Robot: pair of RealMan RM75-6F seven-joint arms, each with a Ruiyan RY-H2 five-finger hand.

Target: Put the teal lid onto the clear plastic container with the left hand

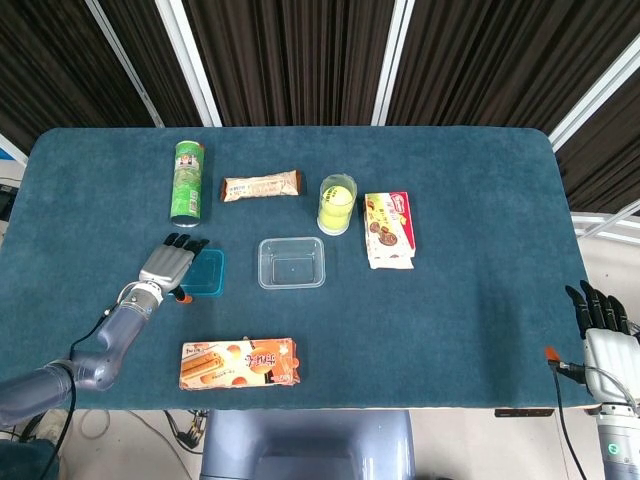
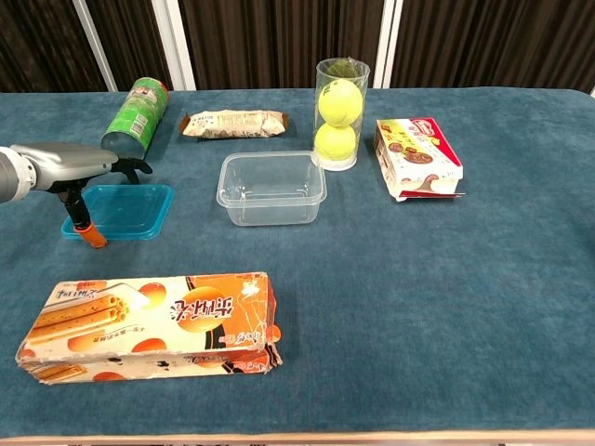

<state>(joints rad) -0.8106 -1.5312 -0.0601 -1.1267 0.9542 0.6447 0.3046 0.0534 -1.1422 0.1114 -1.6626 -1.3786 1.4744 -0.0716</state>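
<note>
Black fingertips [image 1: 184, 243] of the left hand [image 1: 166, 266] lie flat & fairly straight over the left edge of the flat teal rectangular plastic lid [image 1: 204, 272], thumb hanging down at its near-left corner; nothing looks gripped, tho contact w/ the lid can't be told. Lid sits flat on the blue cloth table [image 1: 460, 200], just left of the clear rectangular plastic container [image 1: 291, 262], apart from it. Risks, as I judge: lid is thin & low on soft cloth, so fingers may slide over it or shove it sideways instead of getting under the rim; a one-edge pinch could let it tilt & land skewed on the container. Lid's long axis looks roughly left-right, like the container's, top up. Right hand [image 1: 602, 320] hangs off the table's right end, fingers straight, holding nothing.
</note>
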